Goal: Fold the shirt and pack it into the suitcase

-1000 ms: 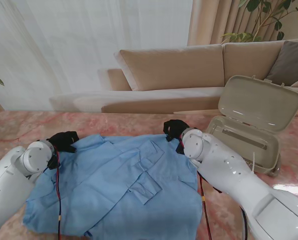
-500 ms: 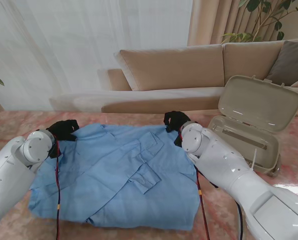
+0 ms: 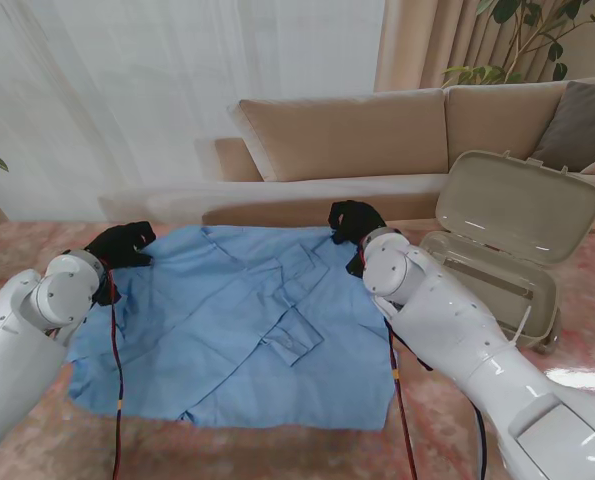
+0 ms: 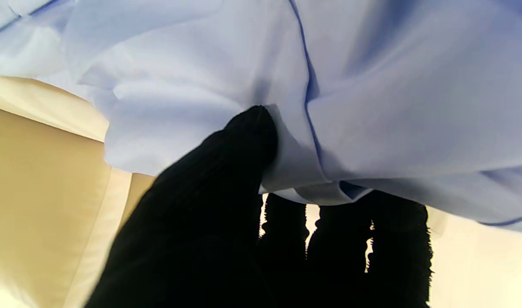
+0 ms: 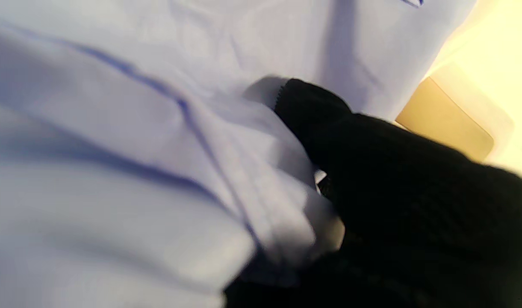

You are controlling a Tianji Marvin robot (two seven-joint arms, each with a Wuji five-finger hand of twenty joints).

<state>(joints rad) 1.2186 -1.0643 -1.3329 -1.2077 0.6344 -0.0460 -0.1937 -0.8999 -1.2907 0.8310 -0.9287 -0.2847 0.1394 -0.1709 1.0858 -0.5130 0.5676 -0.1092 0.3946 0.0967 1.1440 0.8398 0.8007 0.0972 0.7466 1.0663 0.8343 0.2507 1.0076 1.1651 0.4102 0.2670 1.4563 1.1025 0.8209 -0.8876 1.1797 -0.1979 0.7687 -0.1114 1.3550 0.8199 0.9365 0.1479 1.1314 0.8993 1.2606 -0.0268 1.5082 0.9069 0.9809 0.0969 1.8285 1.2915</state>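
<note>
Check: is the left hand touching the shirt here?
Touching. The left wrist view shows the left hand with its fingers pinching a fold of the shirt between them.

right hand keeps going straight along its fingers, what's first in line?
Only the blue shirt the right hand already grips; past that the table's far edge, then probably the sofa. Depth unclear.

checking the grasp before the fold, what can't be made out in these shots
- Stand view: the right arm covers the shirt's right edge.
- Left wrist view: the left hand's lower fingers sit behind the cloth.
- Right wrist view: blurred; the right hand's fingertips are buried in cloth.
</note>
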